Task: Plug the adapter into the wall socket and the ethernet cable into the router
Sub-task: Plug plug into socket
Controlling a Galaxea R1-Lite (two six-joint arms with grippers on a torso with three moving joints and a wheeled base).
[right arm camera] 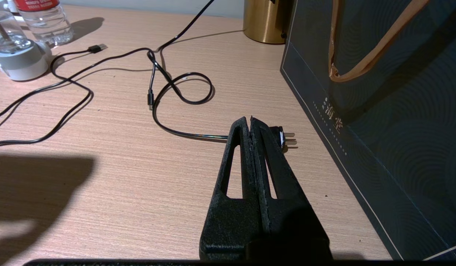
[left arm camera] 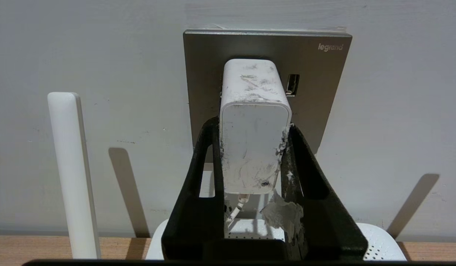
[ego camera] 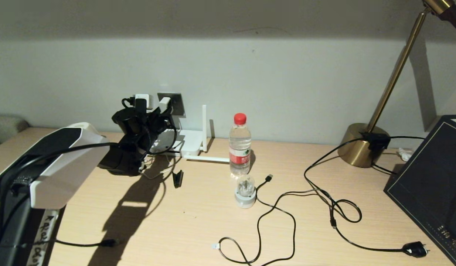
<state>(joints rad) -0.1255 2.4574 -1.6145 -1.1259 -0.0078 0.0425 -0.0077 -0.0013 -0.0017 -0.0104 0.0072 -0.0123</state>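
My left gripper [left arm camera: 253, 125] is shut on the white adapter [left arm camera: 254, 129], one black finger on each side. The adapter's far end sits against the grey wall socket [left arm camera: 316, 81], and its thin white cord hangs below. In the head view the left gripper [ego camera: 160, 112] is at the wall socket [ego camera: 176, 104], above the white router [ego camera: 189, 142]. A black cable with a small clear tip [ego camera: 215, 245], seemingly the ethernet cable, lies loose at the desk's front. My right gripper [right arm camera: 250, 120] is shut and empty, low over the desk.
A water bottle [ego camera: 240, 146] and a small clear-domed gadget [ego camera: 245, 192] stand right of the router. A brass lamp [ego camera: 361, 146] with a black cord and plug [ego camera: 415, 249] and a dark bag [ego camera: 431, 184] are at the right. Another white plug [ego camera: 143, 99] sits left of the socket.
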